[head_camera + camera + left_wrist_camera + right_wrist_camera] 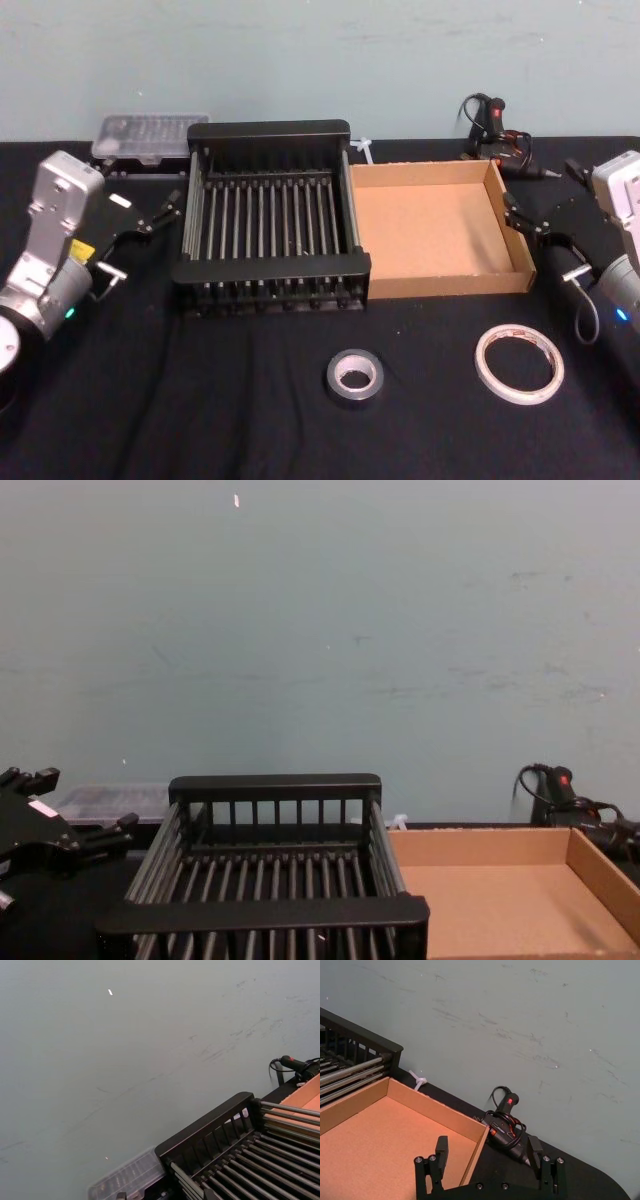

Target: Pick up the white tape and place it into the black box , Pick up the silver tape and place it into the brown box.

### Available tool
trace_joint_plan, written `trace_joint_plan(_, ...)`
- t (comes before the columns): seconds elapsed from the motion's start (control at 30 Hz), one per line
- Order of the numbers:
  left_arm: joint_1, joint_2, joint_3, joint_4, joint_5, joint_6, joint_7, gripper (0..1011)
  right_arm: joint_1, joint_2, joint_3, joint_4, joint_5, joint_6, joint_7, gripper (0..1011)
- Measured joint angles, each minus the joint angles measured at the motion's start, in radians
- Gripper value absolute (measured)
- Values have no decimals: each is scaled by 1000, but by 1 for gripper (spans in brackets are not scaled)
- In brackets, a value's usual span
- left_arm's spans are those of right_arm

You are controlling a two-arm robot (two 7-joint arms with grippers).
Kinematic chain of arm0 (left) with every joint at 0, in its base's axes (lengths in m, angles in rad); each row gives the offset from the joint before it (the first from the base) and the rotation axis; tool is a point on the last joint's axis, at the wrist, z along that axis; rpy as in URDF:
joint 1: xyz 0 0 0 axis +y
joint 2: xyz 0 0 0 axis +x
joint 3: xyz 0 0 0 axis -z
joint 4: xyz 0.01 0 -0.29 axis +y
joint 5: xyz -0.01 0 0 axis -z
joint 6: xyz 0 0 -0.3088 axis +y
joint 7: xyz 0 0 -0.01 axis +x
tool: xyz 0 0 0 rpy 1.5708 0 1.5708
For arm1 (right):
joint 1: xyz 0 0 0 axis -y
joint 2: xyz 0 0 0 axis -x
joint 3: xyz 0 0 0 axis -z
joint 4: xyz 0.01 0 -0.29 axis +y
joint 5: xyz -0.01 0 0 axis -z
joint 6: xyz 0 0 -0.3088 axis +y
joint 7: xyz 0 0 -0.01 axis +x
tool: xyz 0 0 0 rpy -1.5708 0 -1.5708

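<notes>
A black cloth covers the worktop (200,400), with a pale blue-grey scuffed wall behind it. At the back edge, left of centre, lies a clear plastic case (148,135) of small parts, just behind the crate's left rear corner; at the back right a black glue gun (495,130) with a red switch and coiled cord lies just behind the tray's far right corner, and a small white plastic piece (362,152) sits at the back between crate and tray. The crate (270,270) is black plastic with solid rims and slatted bars for walls and floor; the tray (440,285) is shallow tan cardboard with low walls, touching the crate's right side. Neither holds anything. Near the front edge, well apart from both containers, lie the two rolls, flat on the cloth: the silver tape (354,376), a thick dull grey ring with a pale inner core, in front of the crate's right corner, and to its right the white tape (519,363), a wider, thin whitish ring with red print inside, in front of the tray's right corner. Nothing stands between the rolls and the containers. The left claw (160,212) hangs beside the crate's left wall, fingers apart and empty. The right claw (487,1152) hangs at the tray's right wall, fingers wide apart, one finger over the tray and one outside it.
</notes>
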Motion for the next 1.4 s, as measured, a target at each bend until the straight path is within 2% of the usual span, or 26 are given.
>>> trace_joint_plan(0.5,0,0,0,0,0,0,0,1001,0,0,0,0,0,0,0,1002)
trace_joint_plan(0.6,0,0,0,0,0,0,0,1001,-17,5,16,-20,10,5,5,1002)
trace_joint_plan(1.0,0,0,0,0,0,0,0,1001,-118,31,91,-141,74,57,38,1002)
trace_joint_plan(1.4,0,0,0,0,0,0,0,1001,-224,73,161,-299,147,169,84,1002)
